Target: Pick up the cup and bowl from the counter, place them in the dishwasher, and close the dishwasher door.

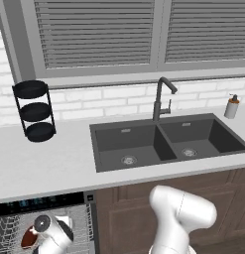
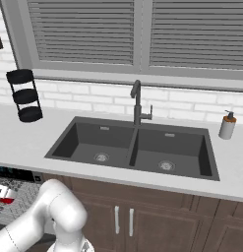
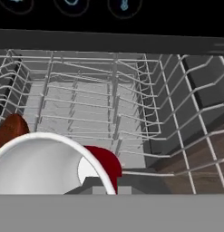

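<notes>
Your dishwasher (image 1: 44, 218) stands open at 7 o'clock under the counter (image 1: 49, 163). Its wire rack (image 3: 109, 99) holds the brown bowl (image 3: 11, 129) at 9 o'clock. The cup (image 3: 102, 163) fills 7 o'clock of your hand view; jaw state unclear

Sink (image 1: 166, 141) set in bench (image 1: 44, 163), tap (image 1: 161, 99) behind it. Stand (image 1: 33, 111) on bench left, dispenser (image 1: 232, 106) right. Dishwasher (image 1: 44, 221) under bench, left of cabinets (image 1: 158, 183); cup (image 3: 54, 165), bowl (image 1: 29, 238) in rack (image 3: 109, 104).
</notes>
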